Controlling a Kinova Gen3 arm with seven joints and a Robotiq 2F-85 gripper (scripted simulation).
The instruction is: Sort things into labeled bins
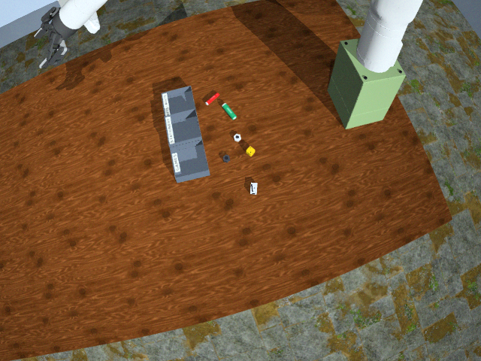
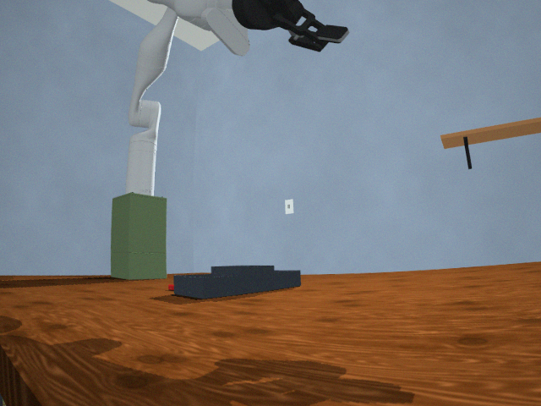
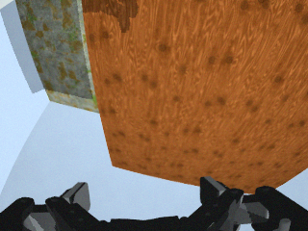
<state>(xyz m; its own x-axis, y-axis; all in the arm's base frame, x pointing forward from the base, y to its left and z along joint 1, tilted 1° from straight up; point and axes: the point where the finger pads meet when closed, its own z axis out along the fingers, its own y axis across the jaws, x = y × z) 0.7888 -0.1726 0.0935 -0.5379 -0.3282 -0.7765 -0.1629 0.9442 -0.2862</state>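
Note:
Three grey bins [image 1: 185,133] stand in a row on the wooden table, each with a white label on its left wall; the labels are too small to read. To their right lie a red marker [image 1: 212,98], a green marker [image 1: 229,110], a white nut [image 1: 237,136], a yellow die [image 1: 250,150], a dark nut [image 1: 225,158] and a white domino-like tile [image 1: 253,188]. My gripper [image 1: 52,48] is open and empty, high above the table's far left corner, far from all of them. It also shows in the exterior view [image 2: 320,36].
The arm's green pedestal [image 1: 363,85] stands at the table's right rear. In the exterior view the bins [image 2: 237,281] show as a low dark block, with the red marker [image 2: 171,287] peeking out beside them. Stone floor surrounds the table.

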